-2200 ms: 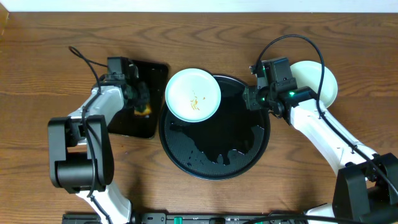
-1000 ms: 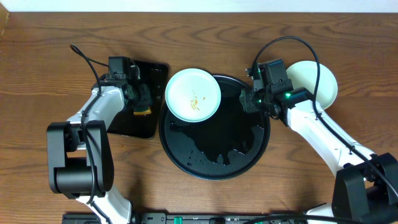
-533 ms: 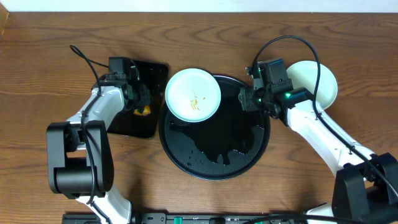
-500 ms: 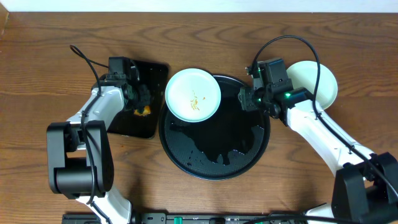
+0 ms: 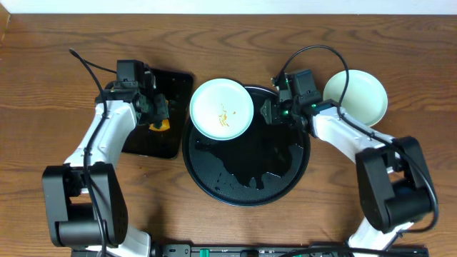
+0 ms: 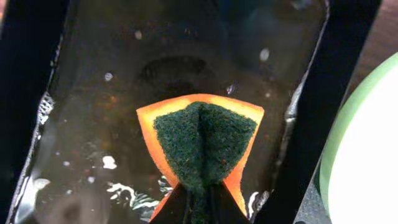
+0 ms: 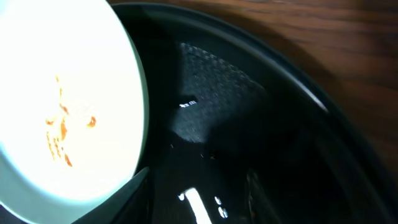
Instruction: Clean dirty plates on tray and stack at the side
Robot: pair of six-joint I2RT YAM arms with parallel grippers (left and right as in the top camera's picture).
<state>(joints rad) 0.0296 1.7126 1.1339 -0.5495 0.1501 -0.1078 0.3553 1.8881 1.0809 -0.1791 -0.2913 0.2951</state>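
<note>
A pale mint plate (image 5: 221, 108) with orange-brown smears rests on the upper left rim of the round black tray (image 5: 246, 178). It fills the left of the right wrist view (image 7: 62, 106). My right gripper (image 5: 270, 114) is open and empty over the tray, just right of this plate; its fingers (image 7: 193, 202) hang above the tray's glossy floor (image 7: 249, 124). My left gripper (image 5: 153, 114) is shut on an orange sponge with a green scouring pad (image 6: 202, 143). A clean pale plate (image 5: 357, 96) lies on the table right of the tray.
A wet rectangular black tray (image 5: 168, 93) lies left of the round tray, and the sponge is over it (image 6: 93, 93). The smeared plate's edge shows at the right of the left wrist view (image 6: 367, 162). Water pools on the round tray's floor.
My right gripper has moved left over the tray, closer to the smeared plate. My left arm has shifted its pose and still holds the sponge over the rectangular tray.
</note>
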